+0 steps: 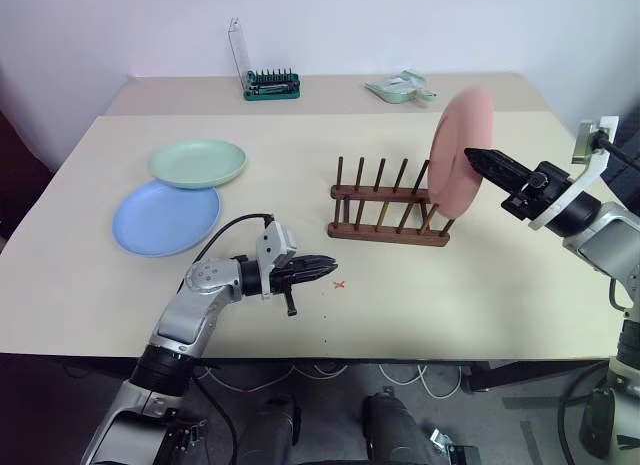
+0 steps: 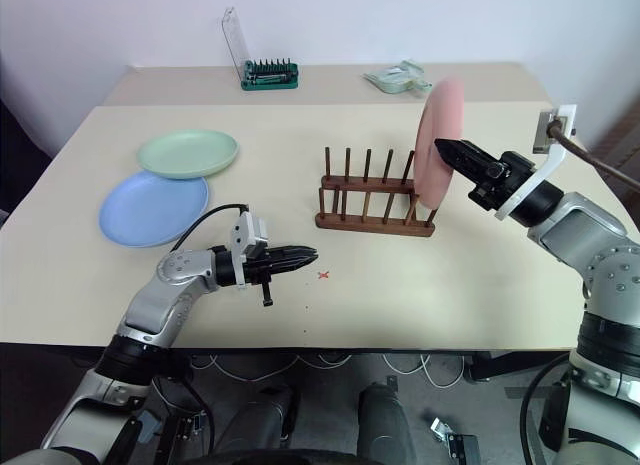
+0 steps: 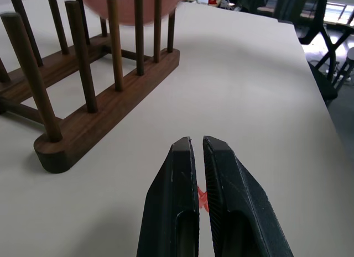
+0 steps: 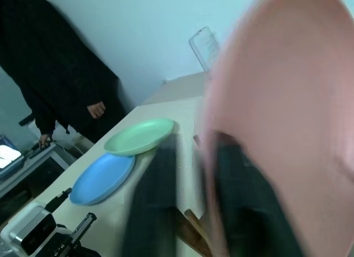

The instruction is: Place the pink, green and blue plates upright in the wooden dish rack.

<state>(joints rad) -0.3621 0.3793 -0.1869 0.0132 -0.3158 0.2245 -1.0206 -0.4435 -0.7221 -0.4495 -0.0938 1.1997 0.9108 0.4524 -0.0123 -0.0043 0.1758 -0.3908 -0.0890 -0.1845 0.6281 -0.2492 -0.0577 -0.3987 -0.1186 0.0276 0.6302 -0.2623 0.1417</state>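
My right end effector [image 2: 450, 148] reaches in level at the rim of the pink plate [image 1: 460, 150], which stands on edge in the end slot of the wooden dish rack [image 1: 388, 210], at the rack's end nearest that hand. One black finger [image 4: 152, 207] shows on each side of the plate's rim in my right wrist view, the two set apart with the rim between them; whether they press the plate or have let it go, I cannot tell. The plate leans a little away from the rack's empty pegs, its lower edge down among the last pegs.

My left end effector [image 1: 325, 268] hangs low over the pale counter [image 1: 480, 295], its fingers clenched together on nothing and pointing toward my right side. A small red cross mark [image 1: 339, 284] on the counter lies just beyond and below its tips. The rack stands ahead of that hand and a little to the right of it, its base rails and rows of upright pegs near in my left wrist view.

The blue plate [image 1: 165, 217] lies flat on the counter to the left of my left end effector, with the green plate [image 1: 198, 163] just behind it and overlapping its far edge. Well beyond both hands, at the counter's back, stands a green bit case [image 1: 270, 83] with its clear lid raised. A person in dark clothes [image 4: 61, 74] stands past the counter's left end.
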